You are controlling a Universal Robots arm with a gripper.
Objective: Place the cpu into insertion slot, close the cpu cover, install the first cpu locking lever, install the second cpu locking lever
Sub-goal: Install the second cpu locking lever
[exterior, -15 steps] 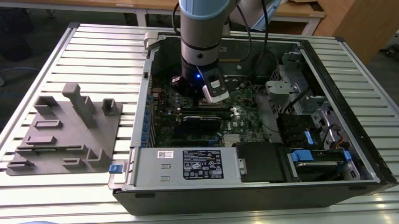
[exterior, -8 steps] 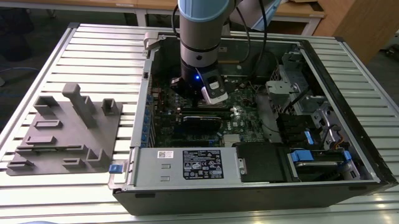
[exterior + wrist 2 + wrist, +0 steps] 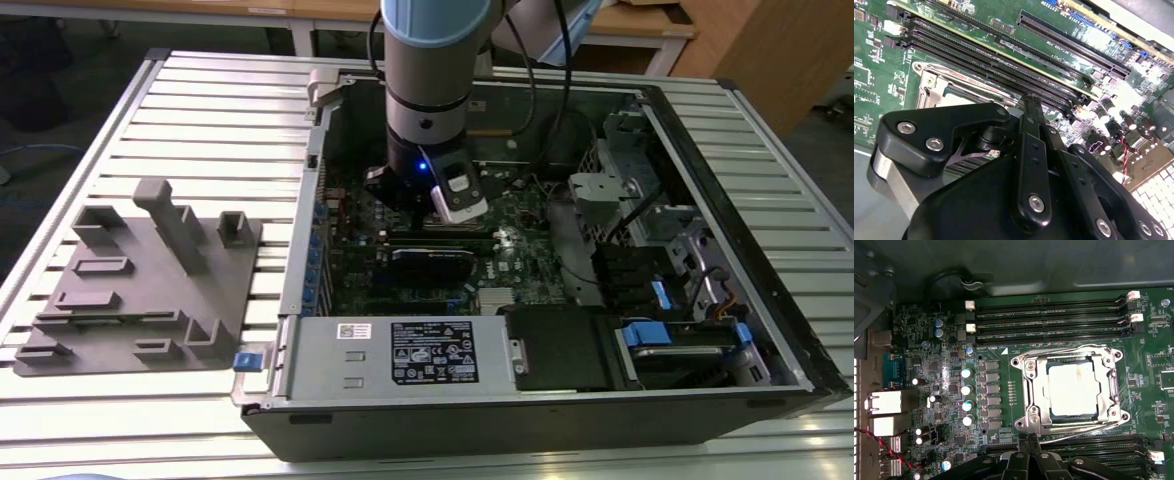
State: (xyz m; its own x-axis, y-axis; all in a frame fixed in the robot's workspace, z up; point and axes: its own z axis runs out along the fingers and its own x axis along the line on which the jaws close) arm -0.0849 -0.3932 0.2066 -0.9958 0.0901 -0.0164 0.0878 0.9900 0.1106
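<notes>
While the grey-and-blue robot arm (image 3: 430,80) reaches down into the open black computer case (image 3: 561,400) lying on the slatted metal table (image 3: 200,110), its black pincer (image 3: 1028,442) hangs low over the green circuit board (image 3: 1004,347), just beside the insertion slot (image 3: 1070,388). In the first wrist view, the small square cpu with its dull silver-grey top (image 3: 1074,388) sits flat inside that slot, and the thin silvery metal cpu cover (image 3: 1036,390) lies down around it, framing the chip through its square window. A thin wire locking lever (image 3: 1064,351) runs along one edge of the cover, and another (image 3: 1074,427) runs along the opposite edge, nearest the pincer; whether either is latched cannot be told.

The pincer's black fingers (image 3: 1030,120) look drawn together into a narrow tip in both wrist views, with nothing seen between them. In the second wrist view that tip stands just at the edge of the silvery socket frame (image 3: 934,82), beside the long black memory slots (image 3: 1004,65).

In the exterior view, a grey plastic fixture block with upright posts (image 3: 147,280) rests on the table on the exterior view's left, well apart from the case.
</notes>
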